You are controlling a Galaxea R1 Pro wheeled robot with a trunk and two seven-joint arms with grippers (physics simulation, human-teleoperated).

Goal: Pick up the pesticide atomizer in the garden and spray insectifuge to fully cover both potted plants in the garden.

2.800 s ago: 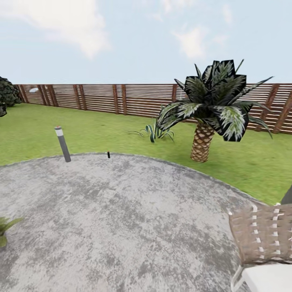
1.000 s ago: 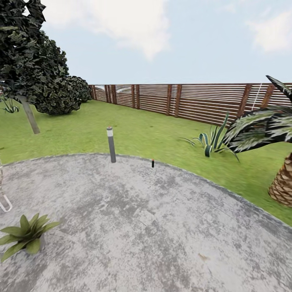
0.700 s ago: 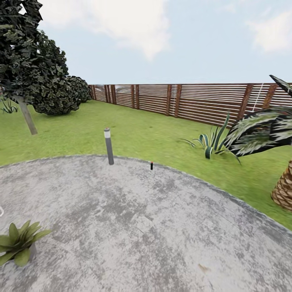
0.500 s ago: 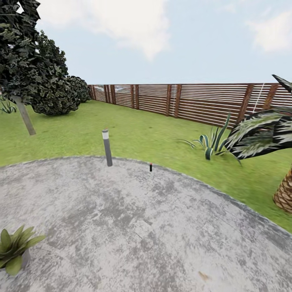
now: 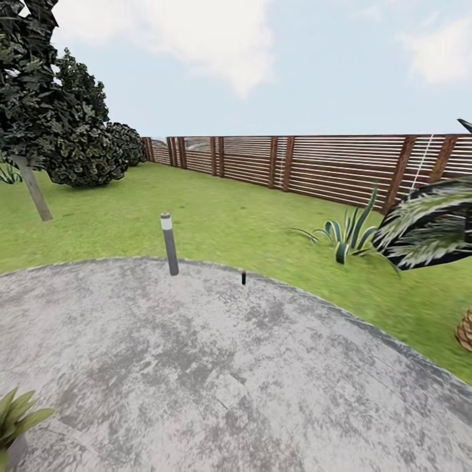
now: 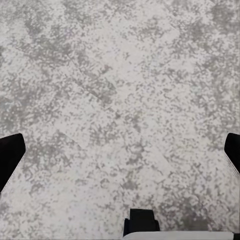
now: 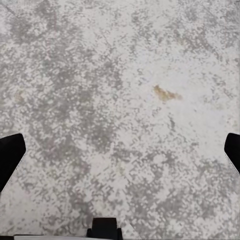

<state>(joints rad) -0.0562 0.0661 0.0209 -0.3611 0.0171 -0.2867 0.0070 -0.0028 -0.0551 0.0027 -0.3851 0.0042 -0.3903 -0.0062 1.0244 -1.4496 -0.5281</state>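
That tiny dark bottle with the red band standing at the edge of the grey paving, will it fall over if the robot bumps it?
Probably. The tiny dark bottle with the red band stands upright, tall and thin, so a nudge could tip it. It looks stiff and likely light, and the rough grey paving may stop it sliding.

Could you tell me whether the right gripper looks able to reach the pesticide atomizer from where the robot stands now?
Probably not. The pesticide atomizer stands far off at the paving's edge, while the right gripper hangs open over bare paving near the robot. Nothing blocks the way.
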